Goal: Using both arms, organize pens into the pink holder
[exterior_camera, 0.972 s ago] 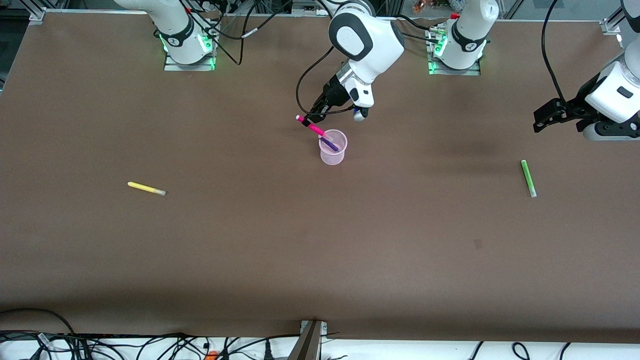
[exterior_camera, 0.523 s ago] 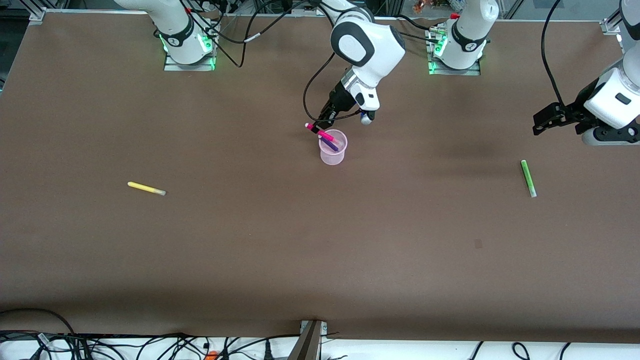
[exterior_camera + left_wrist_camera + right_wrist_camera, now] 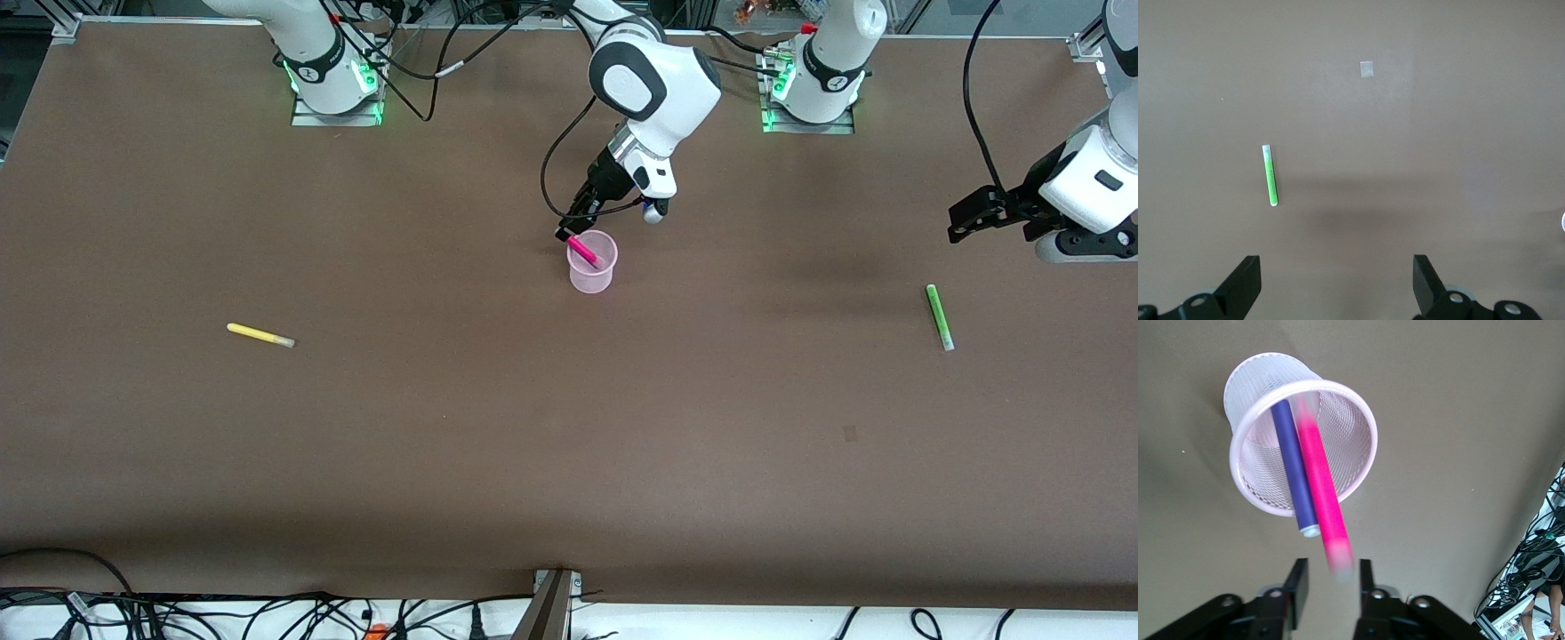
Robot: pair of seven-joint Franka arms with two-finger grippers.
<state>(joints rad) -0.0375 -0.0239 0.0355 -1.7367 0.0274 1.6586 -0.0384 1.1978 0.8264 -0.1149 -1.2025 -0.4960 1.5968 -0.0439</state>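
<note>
The pink holder (image 3: 592,272) (image 3: 1368,433) stands mid-table, toward the arms' bases. A dark purple pen (image 3: 1291,467) leans inside it. The magenta pen (image 3: 584,251) (image 3: 1319,500) is blurred, its lower part inside the holder and its top end loose between the parted fingers of my right gripper (image 3: 566,233) (image 3: 1331,570), which is open just above the rim. The green pen (image 3: 939,316) (image 3: 1270,176) lies flat toward the left arm's end. My left gripper (image 3: 956,218) (image 3: 1337,267) hovers open near it, holding nothing. The yellow pen (image 3: 260,335) lies toward the right arm's end.
A small pale patch (image 3: 850,433) (image 3: 1367,69) marks the brown table nearer the front camera than the green pen. Cables (image 3: 267,618) run along the table's front edge.
My right gripper came down to the holder's rim and its jaws parted. The magenta pen slid from the grip down into the holder. The left gripper barely moved.
</note>
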